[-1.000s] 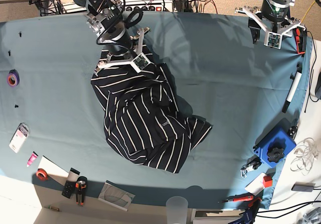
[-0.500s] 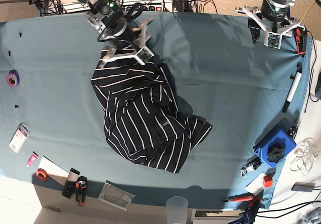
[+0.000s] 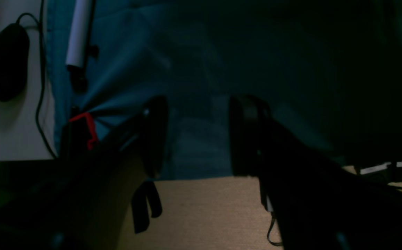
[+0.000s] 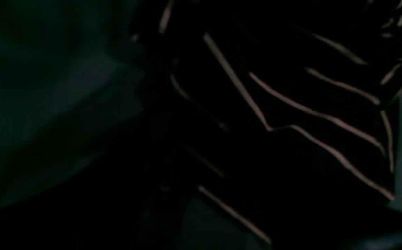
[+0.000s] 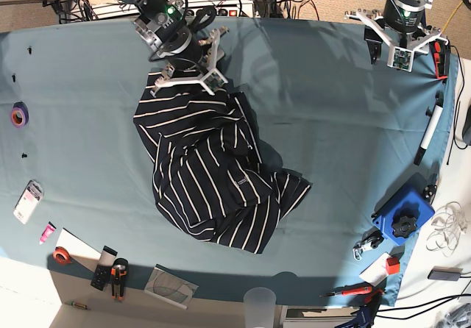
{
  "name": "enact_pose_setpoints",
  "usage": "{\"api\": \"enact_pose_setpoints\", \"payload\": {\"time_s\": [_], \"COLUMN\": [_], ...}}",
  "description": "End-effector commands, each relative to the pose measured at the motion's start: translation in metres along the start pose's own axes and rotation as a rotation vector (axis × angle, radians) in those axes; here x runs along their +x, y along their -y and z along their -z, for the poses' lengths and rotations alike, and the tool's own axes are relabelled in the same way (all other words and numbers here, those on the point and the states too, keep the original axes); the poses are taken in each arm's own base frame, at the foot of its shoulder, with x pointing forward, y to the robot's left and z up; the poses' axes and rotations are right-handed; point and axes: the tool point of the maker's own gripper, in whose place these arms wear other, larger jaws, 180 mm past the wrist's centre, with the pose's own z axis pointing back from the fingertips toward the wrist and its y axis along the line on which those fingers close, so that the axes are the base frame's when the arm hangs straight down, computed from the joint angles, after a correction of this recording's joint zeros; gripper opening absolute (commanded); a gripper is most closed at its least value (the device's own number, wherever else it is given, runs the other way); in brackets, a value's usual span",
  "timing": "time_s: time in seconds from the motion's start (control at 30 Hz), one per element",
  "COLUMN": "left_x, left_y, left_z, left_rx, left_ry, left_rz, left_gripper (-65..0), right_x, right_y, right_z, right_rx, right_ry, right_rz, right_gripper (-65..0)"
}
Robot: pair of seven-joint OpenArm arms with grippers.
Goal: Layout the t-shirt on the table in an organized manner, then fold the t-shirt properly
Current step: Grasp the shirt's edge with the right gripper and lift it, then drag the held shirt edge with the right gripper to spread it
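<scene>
Striped t-shirt (image 5: 210, 170) bunched mid-surface (image 5: 331, 122).
Right hand (image 5: 193, 69) open above its far edge, gripping nothing; left hand (image 5: 398, 45) open, empty, far corner.

table (image 5: 331, 122): open teal cloth lies wide on both sides of the crumpled t-shirt (image 5: 213, 173), which heaps in the centre-left. near edge crowded with a clear cup (image 5: 259, 302), wire tray (image 5: 171, 285), orange-handled pliers (image 5: 118, 276) and tape rolls (image 5: 20, 113). one side edge holds a blue block (image 5: 403, 214), marker (image 5: 429, 135) and red screwdriver (image 5: 352, 291).
</scene>
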Motion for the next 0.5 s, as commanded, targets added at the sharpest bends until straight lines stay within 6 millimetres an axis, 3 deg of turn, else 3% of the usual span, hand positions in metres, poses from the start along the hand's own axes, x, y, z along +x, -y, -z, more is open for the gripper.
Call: {"api": "enact_pose_setpoints", "payload": {"time_s": [0.0, 0.17, 0.27, 0.37, 0.47], "left_x": [0.008, 0.008, 0.008, 0.007, 0.008], "left_y": [-0.001, -0.001, -0.001, -0.001, -0.001], "left_z": [-0.003, -0.003, -0.003, -0.003, -0.003], "left_rx": [0.003, 0.004, 0.004, 0.004, 0.004], "left_ry": [0.032, 0.032, 0.032, 0.031, 0.032], "left_rz": [0.005, 0.005, 0.005, 0.005, 0.005], "left_gripper": [-36.0, -36.0, -36.0, -36.0, -36.0], "right_x": [-0.020, -0.029, -0.029, -0.029, -0.027], "right_y": [-0.001, -0.002, 0.007, 0.022, 0.034], "right_z": [0.003, 0.004, 0.001, -0.003, -0.004], "right_rx": [0.005, 0.008, -0.037, -0.115, -0.174], "right_ry": [-0.081, -0.114, -0.135, -0.154, -0.150], "right_rz": [-0.013, -0.014, -0.055, -0.108, -0.111], "right_gripper": [-40.0, -40.0, -41.5, -52.2, -58.3]}}
